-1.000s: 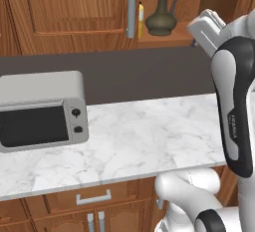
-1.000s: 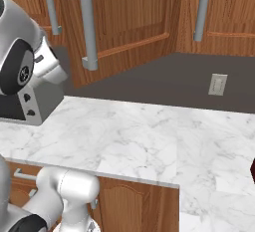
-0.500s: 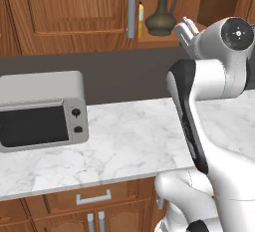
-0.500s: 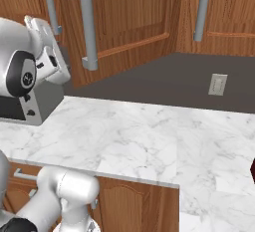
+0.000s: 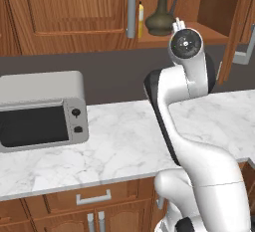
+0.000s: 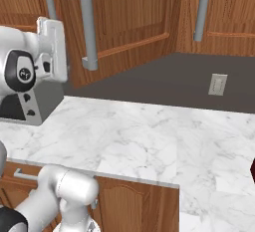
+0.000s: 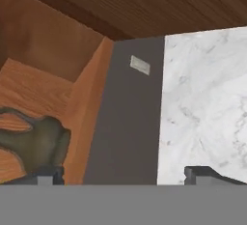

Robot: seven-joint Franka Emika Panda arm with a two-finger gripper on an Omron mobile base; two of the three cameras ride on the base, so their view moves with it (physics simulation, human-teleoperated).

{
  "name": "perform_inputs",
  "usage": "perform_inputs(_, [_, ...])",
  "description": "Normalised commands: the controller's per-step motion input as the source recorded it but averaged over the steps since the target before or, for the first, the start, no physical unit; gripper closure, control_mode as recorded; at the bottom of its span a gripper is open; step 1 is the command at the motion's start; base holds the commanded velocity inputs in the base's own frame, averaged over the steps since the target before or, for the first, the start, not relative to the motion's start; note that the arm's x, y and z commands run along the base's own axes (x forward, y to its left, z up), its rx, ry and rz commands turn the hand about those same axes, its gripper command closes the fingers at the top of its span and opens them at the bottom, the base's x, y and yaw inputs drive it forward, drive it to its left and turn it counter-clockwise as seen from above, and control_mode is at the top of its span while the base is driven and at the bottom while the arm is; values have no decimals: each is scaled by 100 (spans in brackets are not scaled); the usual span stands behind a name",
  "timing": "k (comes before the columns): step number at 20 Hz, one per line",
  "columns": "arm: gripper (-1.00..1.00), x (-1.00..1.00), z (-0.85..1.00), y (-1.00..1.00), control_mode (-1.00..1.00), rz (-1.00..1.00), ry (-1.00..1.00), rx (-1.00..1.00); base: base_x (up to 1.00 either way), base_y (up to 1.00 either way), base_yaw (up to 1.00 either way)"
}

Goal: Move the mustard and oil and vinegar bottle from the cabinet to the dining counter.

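The oil and vinegar bottle stands upright on the wooden shelf of the open cabinet, just beyond and slightly left of the pincer in the left base view. In the hand view, which is rolled onto its side, the flask's dark olive belly lies close to one of the two dark fingertips, apart from it and not between the jaws. The mustard stands on the same shelf, left of the flask and farther from the pincer, partly behind the door's grey bar handle.

The pincer is raised to shelf height at the shelf's front edge. Its jaws stand wide apart and hold nothing; in the hand view the other fingertip sits far across from the first.

Below the pincer lies the marble desk, with a grey toaster oven well off to its left. On the dark wall behind the desk a pale wall outlet shows to the pincer's right in the right base view.
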Motion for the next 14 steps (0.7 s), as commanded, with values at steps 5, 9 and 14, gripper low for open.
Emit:
perform_inputs(5, [-100,10,-3,-24,-100,-28,-18,21,0,0,0])
perform_inputs(9, [-100,2,-4,-27,-100,-38,-17,8,0,0,0])
perform_inputs(14, [-100,0,-5,-27,-100,-43,-15,4,0,0,0])
